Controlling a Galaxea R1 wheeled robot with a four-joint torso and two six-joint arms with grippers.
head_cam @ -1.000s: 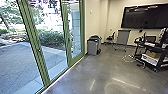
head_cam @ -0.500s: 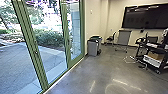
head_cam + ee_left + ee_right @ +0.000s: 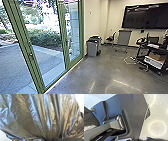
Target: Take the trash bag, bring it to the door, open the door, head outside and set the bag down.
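The robot is facing green-framed glass doors [image 3: 24, 45] along the floor's left side, and the step in hand, as I am judging it, is carrying the bag to the way out. The trash bag [image 3: 25, 115] is looming close to the left wrist, its shiny film gathering into tight folds, so it is probably hanging from the left gripper; how that gripper or the right gripper is standing, I cannot tell. Carrying well is meaning a slow, even approach, with the bag riding high enough that it isn't dragging and far enough from the frame that it isn't snagging (thin film is tearing easily on a metal corner). Swinging is the other risk, so gentle turning is paying off. A small pale fitting [image 3: 31, 54] is sitting on the nearer upright, and squaring up to it is likely helping with the door. Inside, a grey bin [image 3: 92, 48] is standing on the polished floor [image 3: 100, 72] just beyond the glass, a dark screen [image 3: 143, 16] is hanging on the wall, and a black cart [image 3: 150, 46] is standing at the floor's right edge, with loose cables [image 3: 130, 59] lying near it. Outside, paving [image 3: 48, 56] is stretching towards shrubs [image 3: 43, 37].
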